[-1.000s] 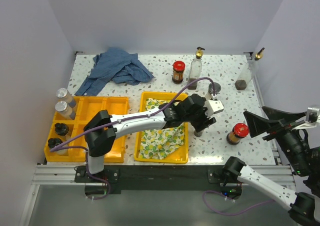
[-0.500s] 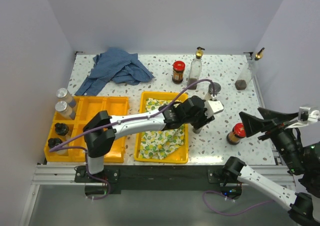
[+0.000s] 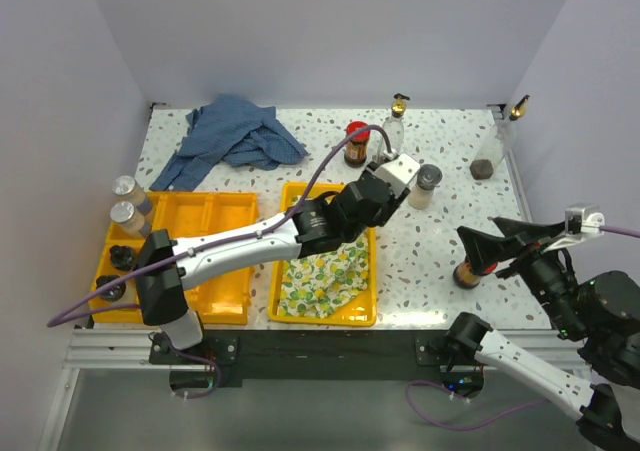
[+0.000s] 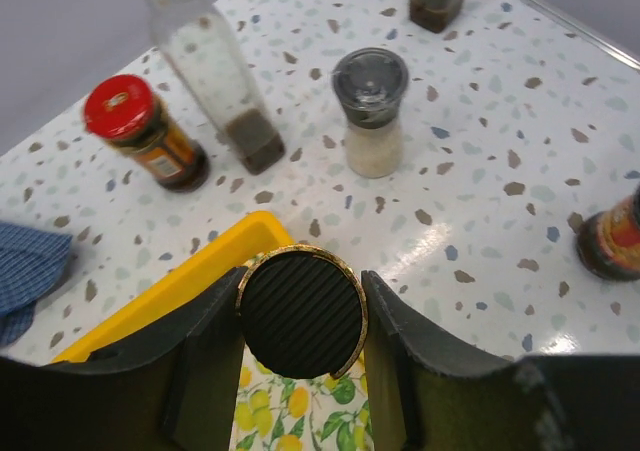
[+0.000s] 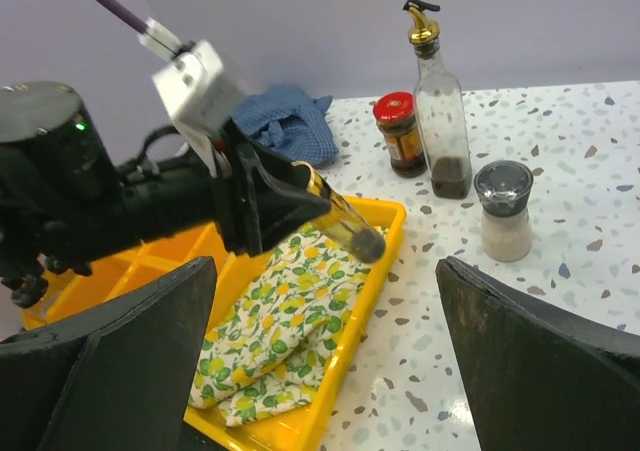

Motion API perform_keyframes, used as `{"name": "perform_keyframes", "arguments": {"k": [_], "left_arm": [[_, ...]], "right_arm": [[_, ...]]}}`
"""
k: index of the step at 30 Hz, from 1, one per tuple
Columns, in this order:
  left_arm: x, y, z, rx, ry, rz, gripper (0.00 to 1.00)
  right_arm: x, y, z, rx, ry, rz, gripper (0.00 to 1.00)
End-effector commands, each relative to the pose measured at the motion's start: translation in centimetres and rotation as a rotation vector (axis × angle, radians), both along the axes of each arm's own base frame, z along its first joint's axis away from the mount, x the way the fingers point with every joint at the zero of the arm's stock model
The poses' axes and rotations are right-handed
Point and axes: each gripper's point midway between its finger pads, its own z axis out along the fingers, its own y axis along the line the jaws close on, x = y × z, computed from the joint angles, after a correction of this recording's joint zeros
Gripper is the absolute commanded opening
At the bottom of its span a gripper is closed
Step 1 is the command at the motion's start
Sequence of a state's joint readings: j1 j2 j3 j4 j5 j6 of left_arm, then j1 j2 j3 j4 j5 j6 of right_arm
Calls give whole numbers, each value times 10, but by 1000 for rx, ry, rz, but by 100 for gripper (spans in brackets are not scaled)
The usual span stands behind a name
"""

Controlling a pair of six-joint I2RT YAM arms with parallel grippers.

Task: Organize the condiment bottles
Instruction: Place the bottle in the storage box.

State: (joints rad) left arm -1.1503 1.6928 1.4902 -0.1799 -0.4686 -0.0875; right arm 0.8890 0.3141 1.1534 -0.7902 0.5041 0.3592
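Left gripper (image 4: 300,333) grips a black-capped bottle (image 5: 341,222), tilted over the yellow tray (image 3: 320,319); right gripper (image 5: 330,356) hangs spread wide, holding nothing.

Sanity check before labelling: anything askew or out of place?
Left pincer holds a bottle tipped on its side above the yellow tray corner, not upright. Lemon-print cloth lies rumpled in that tray; a blue cloth is heaped at back left.

Divided tray (image 3: 225,216) front-left, shakers (image 3: 128,214) in its left compartments. Second tray (image 3: 320,318) right of it, cloth (image 3: 315,281) inside. Rag (image 3: 235,136) behind. Jar (image 4: 140,136), pourer bottle (image 4: 215,71), grinder (image 4: 372,111) back-centre. Lifted bottle (image 4: 300,311) over second tray's far-right corner.
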Motion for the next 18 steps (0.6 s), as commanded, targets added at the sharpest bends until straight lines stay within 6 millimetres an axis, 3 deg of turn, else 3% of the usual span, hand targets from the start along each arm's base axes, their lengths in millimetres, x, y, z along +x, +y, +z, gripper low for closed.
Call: {"name": "perform_keyframes", "arguments": {"k": [1, 6, 7, 9, 10, 12, 13, 15, 16, 18], "left_arm": [[39, 81, 69, -130, -75, 354, 0], [65, 167, 63, -193, -5, 576, 0], [70, 198, 63, -203, -16, 648, 0], [70, 229, 62, -216, -20, 725, 0], [71, 261, 65, -225, -38, 804, 0], [69, 296, 62, -221, -42, 894, 0], [68, 326, 62, -229, -53, 964, 0], [65, 354, 61, -221, -60, 1025, 0], [62, 378, 61, -223, -71, 1082, 0], [59, 399, 59, -210, -76, 1134, 0]], "right_arm": [[7, 15, -1, 15, 12, 21, 96], [10, 18, -5, 0, 22, 17, 96], [10, 18, -6, -2, 22, 19, 96], [11, 20, -8, -3, 26, 22, 96], [11, 21, -8, 1, 25, 23, 96], [11, 23, -9, 2, 29, 34, 96], [10, 24, -9, 6, 30, 37, 96], [10, 26, -9, 13, 32, 48, 96], [9, 28, -8, 19, 30, 59, 96], [10, 33, -13, 22, 39, 70, 96]]}}
